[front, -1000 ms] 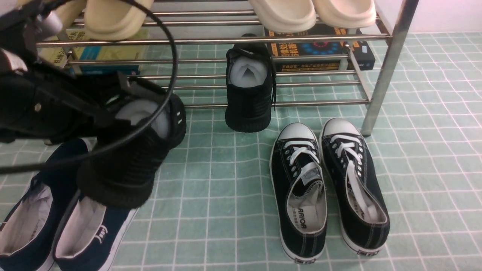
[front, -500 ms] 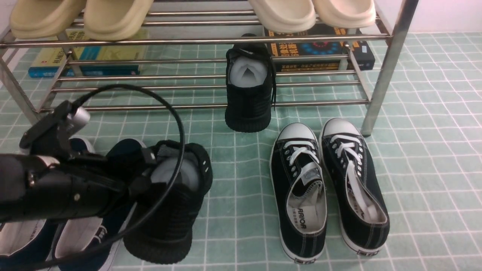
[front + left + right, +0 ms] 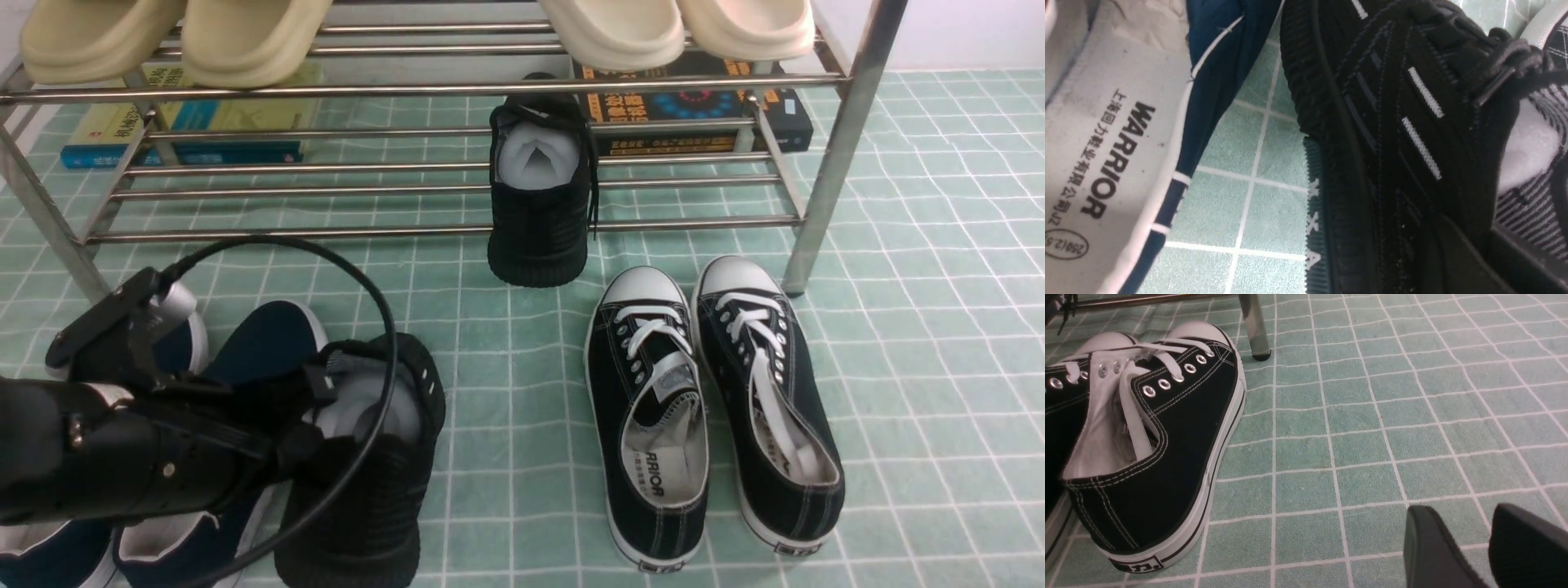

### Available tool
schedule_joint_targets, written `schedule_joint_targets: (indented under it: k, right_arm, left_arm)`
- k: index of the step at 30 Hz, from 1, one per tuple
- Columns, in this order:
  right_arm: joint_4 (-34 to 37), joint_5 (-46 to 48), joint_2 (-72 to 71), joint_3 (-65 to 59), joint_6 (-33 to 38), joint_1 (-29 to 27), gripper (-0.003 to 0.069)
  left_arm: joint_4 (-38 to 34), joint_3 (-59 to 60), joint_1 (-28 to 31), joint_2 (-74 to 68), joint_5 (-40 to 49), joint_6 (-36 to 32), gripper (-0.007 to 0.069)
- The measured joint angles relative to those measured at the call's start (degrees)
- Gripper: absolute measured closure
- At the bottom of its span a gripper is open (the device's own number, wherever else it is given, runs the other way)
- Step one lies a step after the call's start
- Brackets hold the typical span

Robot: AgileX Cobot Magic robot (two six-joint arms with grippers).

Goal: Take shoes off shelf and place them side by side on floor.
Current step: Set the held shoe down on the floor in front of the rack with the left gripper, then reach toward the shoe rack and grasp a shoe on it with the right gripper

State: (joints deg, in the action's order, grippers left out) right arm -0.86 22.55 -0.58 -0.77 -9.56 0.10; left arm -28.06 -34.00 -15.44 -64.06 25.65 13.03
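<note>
While navy slip-ons [image 3: 261, 347] flank the black sneaker [image 3: 367, 506], floor [image 3: 506, 425] spreads rightward.

The left arm [image 3: 122, 457] is a bulky affair in matte black casing, dotted with a couple of small bright screws [image 3: 168, 469] and showing one pale patch along its upper edge. A thick black cable [image 3: 282, 239] loops out of it in a wide hoop. On top sits a flat black bracket [image 3: 90, 331] tipped with a short silver cylinder [image 3: 173, 300]. The right pincer [image 3: 1459, 512] has two plain black fingers [image 3: 1429, 547], smooth, with rounded ends.
</note>
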Motion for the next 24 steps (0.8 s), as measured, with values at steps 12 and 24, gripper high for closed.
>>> schedule_joint_targets:
  k: [12,24]
  right_arm:
    - [0.00,0.00,0.00,0.00,0.00,0.00,0.0419]
    - [0.00,0.00,0.00,0.00,0.00,0.00,0.0419]
  left_arm:
    - [10.04,-3.77,0.00,0.12,10.52,1.03,0.0256]
    - [26.59,-28.37,0.00,-1.27,28.07,12.26,0.0472]
